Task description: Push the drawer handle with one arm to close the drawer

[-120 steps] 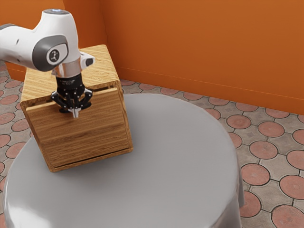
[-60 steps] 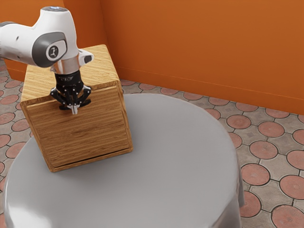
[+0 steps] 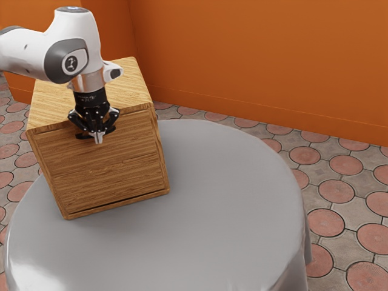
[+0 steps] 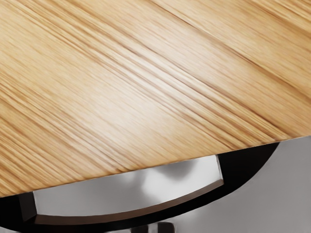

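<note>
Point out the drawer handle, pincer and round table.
Drawer handle (image 4: pixel 146 215): wrist view, its curved bar.
Pincer (image 3: pixel 99 139): exterior view, between its fingertips.
Round table (image 3: pixel 218 194): exterior view, its bare top.

See a round table (image 3: pixel 301 182) under a smooth grey cloth (image 3: pixel 212 242), glossy, with a pale sheen (image 3: pixel 27 270) near the table's rim at the exterior view's lower left and with folds (image 3: pixel 305 260) hanging from the rim at the exterior view's lower right. Find around the table, to both sides, a floor (image 3: pixel 321 173) of round reddish tiles (image 3: pixel 336 191) set among grey-brown stone pieces (image 3: pixel 353 213). Notice beyond the table an orange wall (image 3: pixel 260 54), with a corner (image 3: pixel 131 30) toward the exterior view's left and a low orange band (image 3: pixel 260 113) along its foot.
</note>
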Motion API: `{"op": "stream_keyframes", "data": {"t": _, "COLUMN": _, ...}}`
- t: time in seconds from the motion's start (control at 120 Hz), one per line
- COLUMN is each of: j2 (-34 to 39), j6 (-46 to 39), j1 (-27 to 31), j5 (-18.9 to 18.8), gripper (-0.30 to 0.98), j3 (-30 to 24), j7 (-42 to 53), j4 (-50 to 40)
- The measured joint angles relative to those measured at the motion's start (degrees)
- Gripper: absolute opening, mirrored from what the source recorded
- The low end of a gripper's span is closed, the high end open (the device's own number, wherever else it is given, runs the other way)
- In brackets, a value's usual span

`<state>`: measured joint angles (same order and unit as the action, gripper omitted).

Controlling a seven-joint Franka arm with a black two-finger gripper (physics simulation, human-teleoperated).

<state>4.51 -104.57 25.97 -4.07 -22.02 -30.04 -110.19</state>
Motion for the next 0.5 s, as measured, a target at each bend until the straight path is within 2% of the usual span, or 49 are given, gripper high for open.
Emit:
{"op": "stream_keyframes", "data": {"t": 0.133, "j2": 0.2, "j6": 0.1, "j1": 0.3, "j5": 0.1, "gripper": -0.1, "j3": -0.2, "j7": 0.3, "j4": -0.1}}
{"op": "stream_keyframes", "data": {"t": 0.217, "j2": 3.3, "j6": 0.3, "j1": 0.9, "j5": 0.4, "gripper": -0.08, "j3": -1.6, "j7": 0.2, "j4": -3.3}}
{"op": "stream_keyframes", "data": {"t": 0.358, "j2": 18.1, "j6": 2.2, "j1": -0.6, "j5": 5.9, "gripper": 0.21, "j3": -5.7, "j7": 0.0, "j4": -13.0}}
{"op": "stream_keyframes", "data": {"t": 0.5, "j2": 22.2, "j6": 9.6, "j1": -1.0, "j5": 13.1, "gripper": 0.44, "j3": -6.2, "j7": 0.1, "j4": -10.2}}
